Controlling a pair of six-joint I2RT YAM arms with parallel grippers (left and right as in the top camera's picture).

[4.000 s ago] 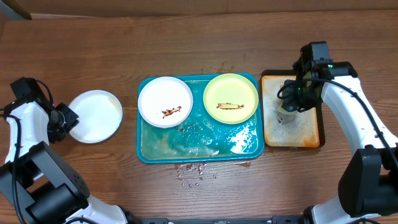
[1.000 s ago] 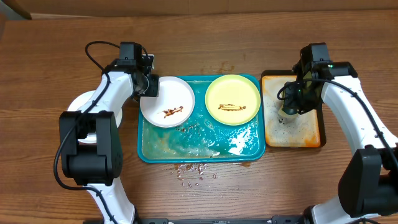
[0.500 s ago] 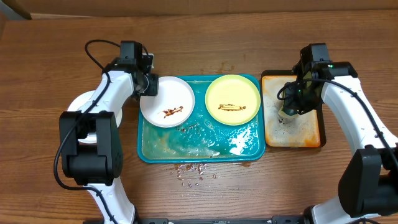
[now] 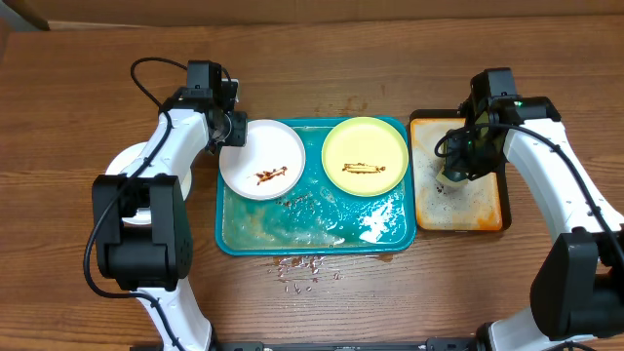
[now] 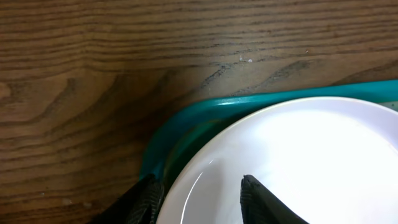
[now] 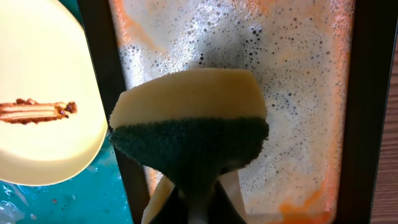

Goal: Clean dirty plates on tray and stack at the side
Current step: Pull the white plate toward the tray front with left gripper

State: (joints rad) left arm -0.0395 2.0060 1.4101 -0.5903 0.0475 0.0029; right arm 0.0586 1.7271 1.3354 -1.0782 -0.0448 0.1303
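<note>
Overhead, counter (image 4: 312, 58): brown wood, carrying two trays side by side.
Overhead, teal tray (image 4: 292, 232): in the middle of the counter, its bare floor wet and foamy.
Overhead, white plate (image 4: 261, 156): in the far left part of the teal tray, close to the tray's left rim, with a brown smear in its middle.
Overhead, yellow-green plate (image 4: 365, 154): in the far right part of the same tray, just beside the white plate, with a brown streak across its middle.
Overhead, left claw (image 4: 227, 130): at the white plate's far left edge.
Overhead, orange tray (image 4: 483, 200): just right of the teal tray, black-rimmed and sudsy.
Overhead, right claw (image 4: 451, 174): low over the orange tray's left half.
Overhead, splashes (image 4: 302, 263): small wet specks on the counter in front of the teal tray.
Left wrist, left claw: about half open. One finger (image 5: 146, 199) is outside the plate's rim by the tray corner and the other is over the plate's inside (the rim runs between them). I cannot tell whether they pinch it.
Right wrist, right claw: closed tight on a sponge (image 6: 189, 124), yellow with a dark green scouring face, pinched at its near end.
Right wrist, sponge: over the foamy orange tray; I cannot tell whether it touches.
Right wrist, yellow-green plate: at the left, beyond the orange tray's black rim, resting in the teal tray.
</note>
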